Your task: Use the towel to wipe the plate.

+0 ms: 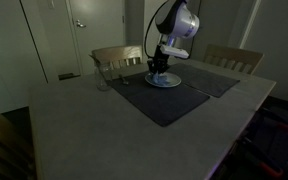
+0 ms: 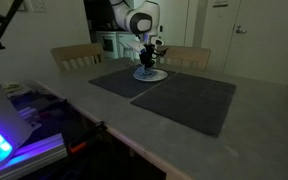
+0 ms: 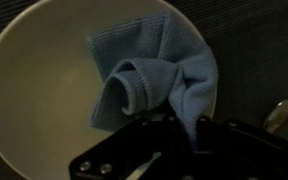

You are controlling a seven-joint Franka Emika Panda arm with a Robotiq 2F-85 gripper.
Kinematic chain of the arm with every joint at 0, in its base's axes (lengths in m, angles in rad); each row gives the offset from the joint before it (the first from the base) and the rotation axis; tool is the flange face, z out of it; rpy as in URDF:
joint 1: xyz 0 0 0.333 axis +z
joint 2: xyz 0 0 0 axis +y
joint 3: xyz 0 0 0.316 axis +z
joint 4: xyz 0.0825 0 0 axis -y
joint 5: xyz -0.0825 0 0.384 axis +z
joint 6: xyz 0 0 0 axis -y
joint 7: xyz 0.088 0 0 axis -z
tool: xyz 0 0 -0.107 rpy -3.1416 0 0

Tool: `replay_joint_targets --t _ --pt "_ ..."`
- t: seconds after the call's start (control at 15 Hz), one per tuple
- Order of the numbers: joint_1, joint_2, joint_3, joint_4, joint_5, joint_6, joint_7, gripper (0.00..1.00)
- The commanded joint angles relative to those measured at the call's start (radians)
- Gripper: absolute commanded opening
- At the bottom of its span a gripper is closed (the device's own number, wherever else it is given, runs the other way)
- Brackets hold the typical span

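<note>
I see a dim room. A grey table (image 1: 74, 125) (image 2: 104, 115) fills both exterior views, with two dark placemats (image 2: 184, 100) on it. Two wooden chairs (image 1: 117, 55) stand at its far edge; behind them a white door (image 1: 81, 32) sits in a pale wall (image 1: 41, 40).

Arm (image 1: 176, 22) bent over, wrist vertical, gripper (image 3: 187, 122) pointing down, clamped on towel (image 3: 149, 65)

This looks like a dining room in a home. A large dining table (image 1: 74, 125) carries dark placemats (image 1: 164, 100). Wooden chairs (image 1: 117, 56) stand at the far side of the table, and behind it there are white panel doors (image 1: 56, 35) in a plain wall (image 1: 4, 40).
</note>
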State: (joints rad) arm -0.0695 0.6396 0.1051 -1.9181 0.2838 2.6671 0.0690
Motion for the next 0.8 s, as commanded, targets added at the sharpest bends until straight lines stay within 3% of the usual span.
replay_joint_targets --t 0.0,0.53,0.73 --pt "0.033 0.020 -0.036 0.000 -0.014 0.104 0.036 0.02" --pt "0.061 0.005 -0.149 -0.016 -0.103 0.198 0.073 0.02" --pt "0.083 -0.008 -0.204 -0.025 -0.152 0.178 0.114 0.02"
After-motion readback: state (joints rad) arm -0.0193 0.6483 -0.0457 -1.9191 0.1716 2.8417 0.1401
